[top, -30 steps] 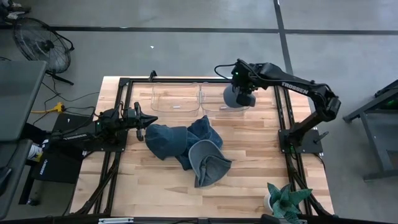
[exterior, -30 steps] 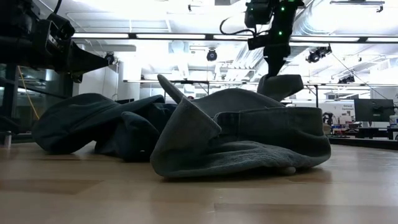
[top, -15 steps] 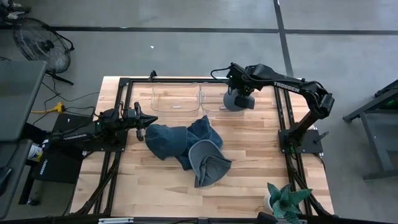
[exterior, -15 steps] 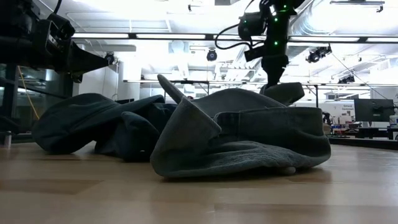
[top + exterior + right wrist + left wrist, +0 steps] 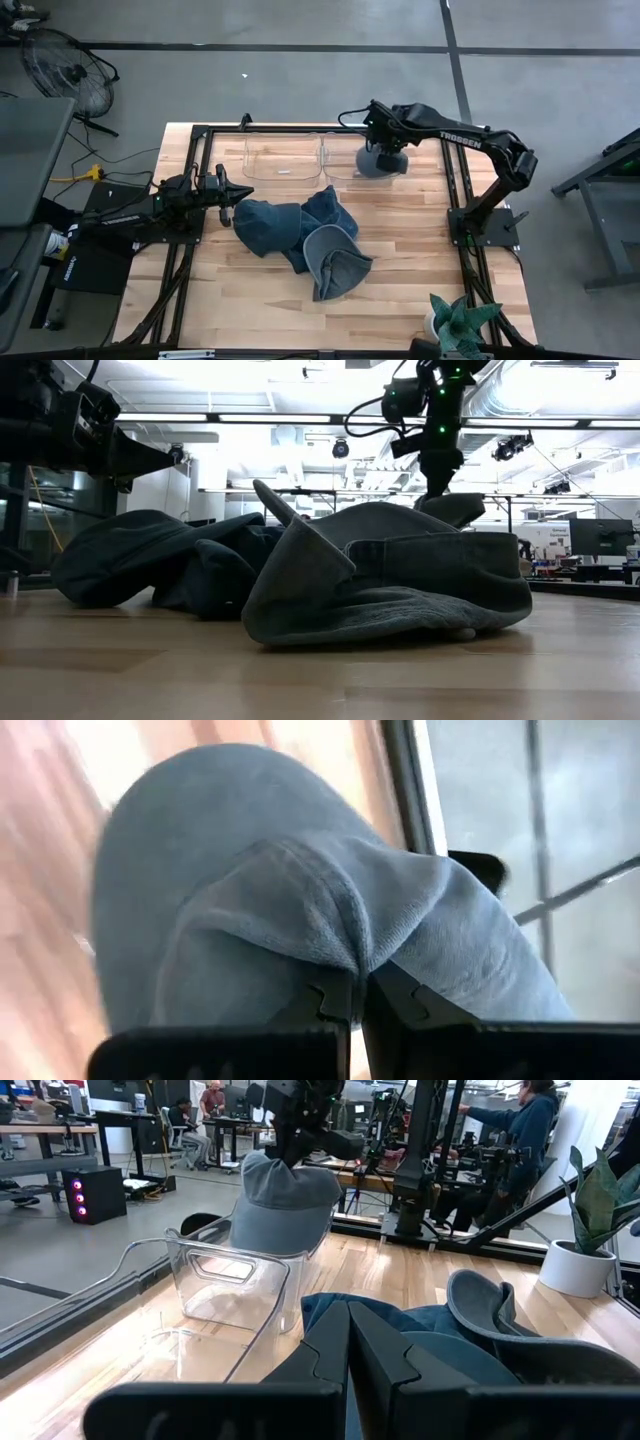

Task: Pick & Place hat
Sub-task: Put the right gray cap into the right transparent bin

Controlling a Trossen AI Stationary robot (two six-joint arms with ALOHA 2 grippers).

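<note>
Right tool (image 5: 384,150): clamped on a hat (image 5: 379,162), upper centre, over the right bin (image 5: 345,158).
Left tool (image 5: 243,193): closed, empty, left of the pile (image 5: 300,238).

My right pincer (image 5: 385,152) hangs over the right bin (image 5: 352,157) at the worktop's (image 5: 410,250) far edge w/ a cap (image 5: 381,163) pinched in it. Left bin (image 5: 282,157) sits beside it. Hat pile (image 5: 298,238) lies mid-worktop, nearer me. Left pincer (image 5: 243,194) is just left of the pile. Potted plant (image 5: 456,322) at near right corner.
</note>
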